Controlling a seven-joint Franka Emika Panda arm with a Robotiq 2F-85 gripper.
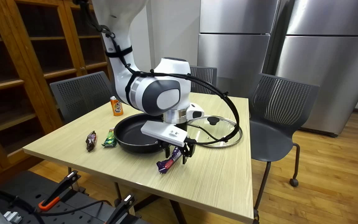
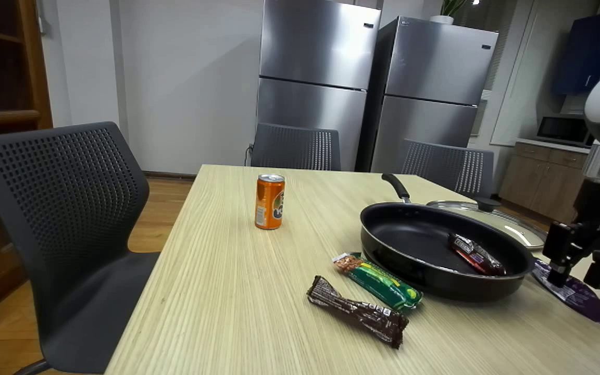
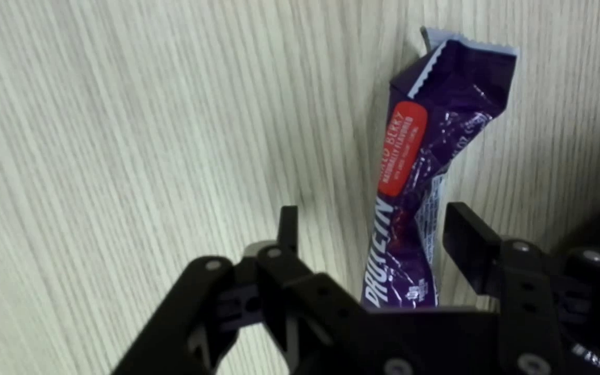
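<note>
A purple wrapped protein bar (image 3: 404, 229) lies on the table and also shows in both exterior views (image 1: 166, 164) (image 2: 581, 299). My gripper (image 3: 373, 224) is open, its fingers on either side of the bar with a gap on each side; the right finger is closer to it. The gripper points down just above the table in both exterior views (image 1: 176, 155) (image 2: 576, 277). The bar's near end is hidden behind the gripper body in the wrist view. A black pan (image 2: 435, 285) stands beside the gripper, with a dark red wrapped bar (image 2: 476, 254) inside it.
A glass lid (image 1: 225, 130) lies behind the pan. A green bar (image 2: 378, 281) and a brown bar (image 2: 357, 312) lie beside the pan. An orange can (image 2: 270, 202) stands farther off. Chairs (image 1: 284, 105) surround the table (image 1: 216, 186). Clamps (image 1: 57, 193) sit near the base.
</note>
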